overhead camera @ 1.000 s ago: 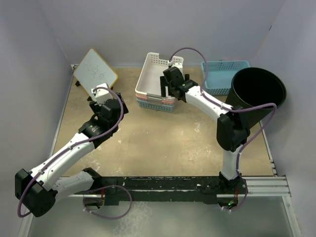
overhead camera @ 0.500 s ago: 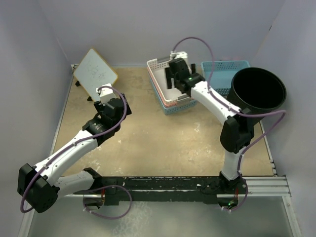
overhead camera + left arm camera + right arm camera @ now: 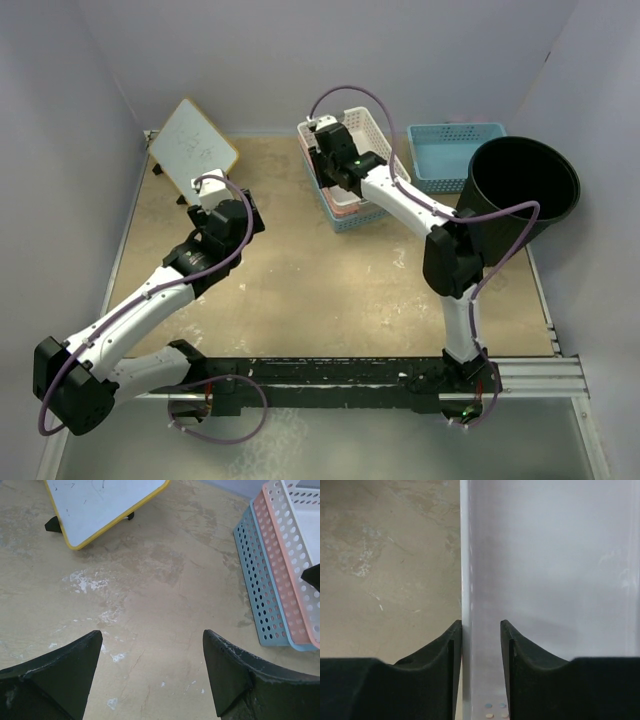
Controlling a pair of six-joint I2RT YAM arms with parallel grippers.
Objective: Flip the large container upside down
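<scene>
Wide a second ago, the right gripper (image 3: pixel 480 625) now is closing around the white basket's wall (its stack has swung round), the left gripper (image 3: pixel 151 635) hangs open, and the large container (image 3: pixel 520 190) stands upright at the far right of the table (image 3: pixel 300 290), untouched: flipping is not begun.

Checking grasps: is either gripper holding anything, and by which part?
Left gripper holds nothing. Right gripper straddles the white perforated plastic basket's side wall; a firm grip cannot be told.

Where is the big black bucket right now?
In the top view, the large container sits mouth-up at the far right of the table, with the blue basket just left of it.
</scene>
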